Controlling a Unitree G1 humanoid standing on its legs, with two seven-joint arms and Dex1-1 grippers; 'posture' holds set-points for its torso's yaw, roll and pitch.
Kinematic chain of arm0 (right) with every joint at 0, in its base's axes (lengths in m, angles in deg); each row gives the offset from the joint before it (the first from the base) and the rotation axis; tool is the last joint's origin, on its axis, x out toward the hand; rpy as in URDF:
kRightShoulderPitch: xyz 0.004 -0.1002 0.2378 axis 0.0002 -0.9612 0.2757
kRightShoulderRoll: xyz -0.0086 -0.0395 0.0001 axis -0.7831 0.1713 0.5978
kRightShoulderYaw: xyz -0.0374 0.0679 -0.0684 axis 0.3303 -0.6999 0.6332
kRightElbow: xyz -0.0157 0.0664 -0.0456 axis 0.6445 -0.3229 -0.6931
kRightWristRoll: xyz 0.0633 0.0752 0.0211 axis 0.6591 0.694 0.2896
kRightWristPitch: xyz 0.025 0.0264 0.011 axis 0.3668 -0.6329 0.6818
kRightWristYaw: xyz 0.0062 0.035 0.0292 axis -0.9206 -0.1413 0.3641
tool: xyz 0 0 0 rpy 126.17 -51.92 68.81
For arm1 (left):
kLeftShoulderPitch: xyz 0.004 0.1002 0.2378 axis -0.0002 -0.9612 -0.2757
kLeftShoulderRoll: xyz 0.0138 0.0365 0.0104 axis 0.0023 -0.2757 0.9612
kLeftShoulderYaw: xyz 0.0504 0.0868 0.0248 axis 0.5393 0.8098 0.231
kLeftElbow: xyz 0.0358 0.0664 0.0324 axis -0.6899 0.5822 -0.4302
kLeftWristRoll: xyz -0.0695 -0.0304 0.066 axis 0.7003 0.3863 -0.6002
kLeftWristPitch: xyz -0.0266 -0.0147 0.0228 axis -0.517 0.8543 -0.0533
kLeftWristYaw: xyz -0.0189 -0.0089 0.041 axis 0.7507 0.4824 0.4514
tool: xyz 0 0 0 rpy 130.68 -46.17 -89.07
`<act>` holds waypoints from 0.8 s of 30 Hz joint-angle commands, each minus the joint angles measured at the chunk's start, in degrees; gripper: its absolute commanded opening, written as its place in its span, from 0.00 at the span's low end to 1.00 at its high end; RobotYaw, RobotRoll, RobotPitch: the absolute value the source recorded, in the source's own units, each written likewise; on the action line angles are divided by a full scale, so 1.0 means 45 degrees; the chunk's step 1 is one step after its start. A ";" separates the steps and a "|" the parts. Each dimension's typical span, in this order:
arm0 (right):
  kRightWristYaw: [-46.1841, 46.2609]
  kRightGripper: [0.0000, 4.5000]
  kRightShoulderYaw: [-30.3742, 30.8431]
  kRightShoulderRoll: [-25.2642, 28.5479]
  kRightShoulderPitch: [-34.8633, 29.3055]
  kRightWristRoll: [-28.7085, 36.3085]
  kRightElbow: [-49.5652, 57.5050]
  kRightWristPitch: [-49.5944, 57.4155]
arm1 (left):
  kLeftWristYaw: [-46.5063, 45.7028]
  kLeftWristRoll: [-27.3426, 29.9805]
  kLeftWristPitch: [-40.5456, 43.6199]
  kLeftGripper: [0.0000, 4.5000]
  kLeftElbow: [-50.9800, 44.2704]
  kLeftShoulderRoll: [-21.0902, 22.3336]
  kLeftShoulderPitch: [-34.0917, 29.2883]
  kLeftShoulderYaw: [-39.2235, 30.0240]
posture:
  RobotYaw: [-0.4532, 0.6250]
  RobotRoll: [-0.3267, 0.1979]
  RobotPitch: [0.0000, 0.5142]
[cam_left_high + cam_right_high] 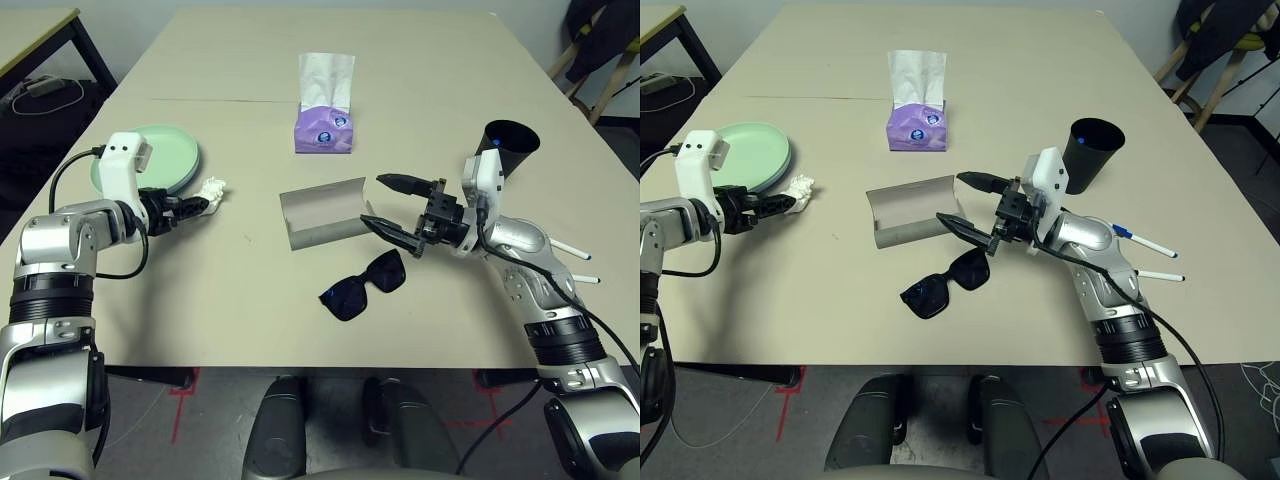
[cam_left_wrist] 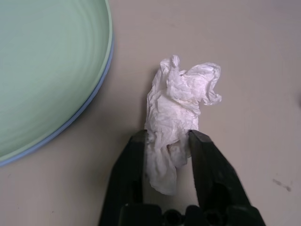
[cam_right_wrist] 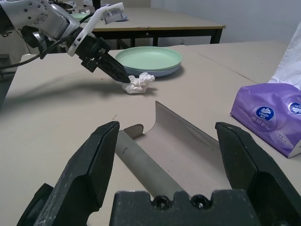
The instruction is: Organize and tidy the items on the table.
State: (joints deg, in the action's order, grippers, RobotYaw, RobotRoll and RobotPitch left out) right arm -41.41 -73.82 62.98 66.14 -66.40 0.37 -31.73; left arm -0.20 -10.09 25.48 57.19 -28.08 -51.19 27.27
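Sunglasses [image 1: 363,285] sit closest to us on the bench [image 1: 420,90]. Our left gripper [image 2: 165,146] pinches the tissue wad [image 2: 178,110] just beside the stacked plates [image 1: 160,160]. Our right gripper [image 1: 385,205] hangs spread wide beside the open grey case [image 1: 322,212].

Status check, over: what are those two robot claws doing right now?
Left end effector closed on crumpled white tissue wad, beside stacked green and blue plates. Right end effector open over open grey glasses case. Nothing blocking.
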 commanded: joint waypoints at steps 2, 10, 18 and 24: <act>0.0025 1.00 -0.0091 0.0090 -0.0109 0.0008 0.0171 -0.0078 | 0.0375 -0.0127 0.0156 0.00 -0.0024 0.0263 -0.0061 0.0198 | 0.57 0.62 0.27; 0.0019 1.00 -0.0115 0.0097 -0.0072 -0.0005 0.0055 -0.0108 | 0.0043 0.0128 0.0354 0.00 -0.0276 0.0322 0.0474 -0.0587 | 0.57 0.62 0.27; -0.0064 1.00 -0.0088 0.0080 -0.0010 -0.0015 -0.0093 -0.0189 | -0.1573 -0.0009 -0.0281 0.00 0.1234 0.0054 0.2122 -0.1934 | 0.58 0.62 0.26; -0.0083 1.00 -0.0038 0.0044 0.0035 -0.0022 -0.0136 -0.0224 | -0.4703 -0.0884 -0.3486 0.00 0.4786 -0.0286 0.3618 -0.2707 | 0.58 0.62 0.25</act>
State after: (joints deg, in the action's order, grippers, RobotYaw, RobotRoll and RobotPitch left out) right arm -41.50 -73.85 63.00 66.26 -66.44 0.01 -32.26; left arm -18.08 -12.88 13.25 75.10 -28.63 -36.06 16.06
